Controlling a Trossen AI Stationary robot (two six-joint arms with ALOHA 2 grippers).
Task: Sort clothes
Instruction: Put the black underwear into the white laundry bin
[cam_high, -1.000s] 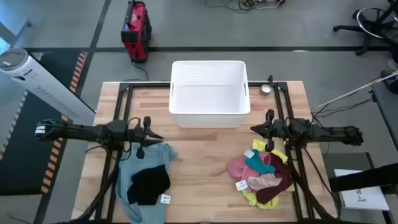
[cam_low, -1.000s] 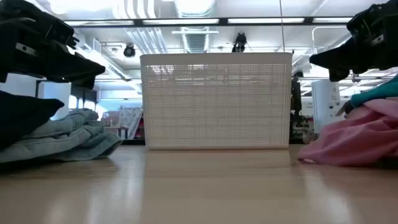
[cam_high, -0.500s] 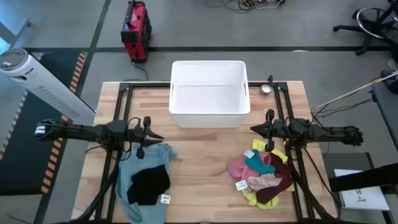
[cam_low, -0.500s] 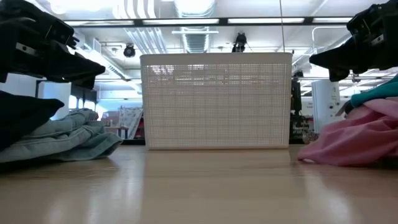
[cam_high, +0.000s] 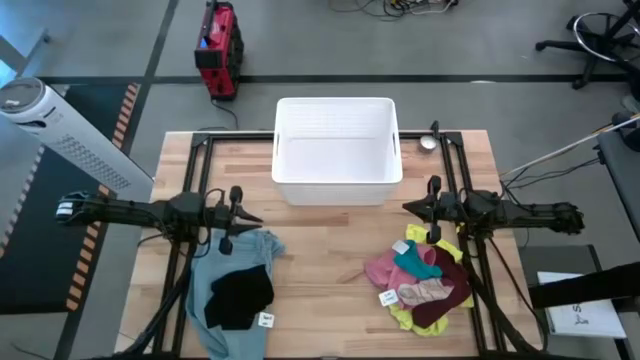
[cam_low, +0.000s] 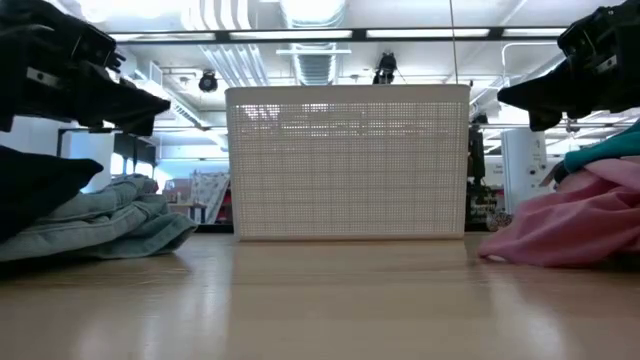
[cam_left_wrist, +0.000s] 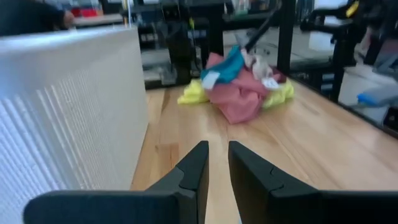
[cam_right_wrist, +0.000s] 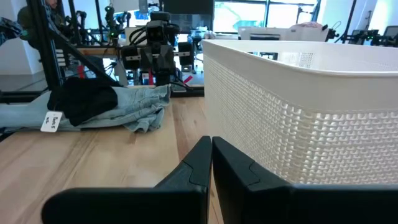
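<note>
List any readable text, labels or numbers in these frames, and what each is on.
None can be read.
White tag by the black garment: print too small.
White tags on the mixed clothes pile: too small.
Paper sheet beyond the table's right edge: dark marks, not legible.

A basket (cam_high: 337, 150) sits at the back middle of the table (cam_high: 330, 270). In front of it to the left lies one heap of clothes (cam_high: 232, 288), with one garment (cam_high: 241, 296) lying on top of another. In front to the right lies a second heap (cam_high: 423, 281). The left gripper (cam_high: 245, 213) hangs just behind the left heap, and the right gripper (cam_high: 411, 207) just behind the right one, each pointing toward the middle.
</note>
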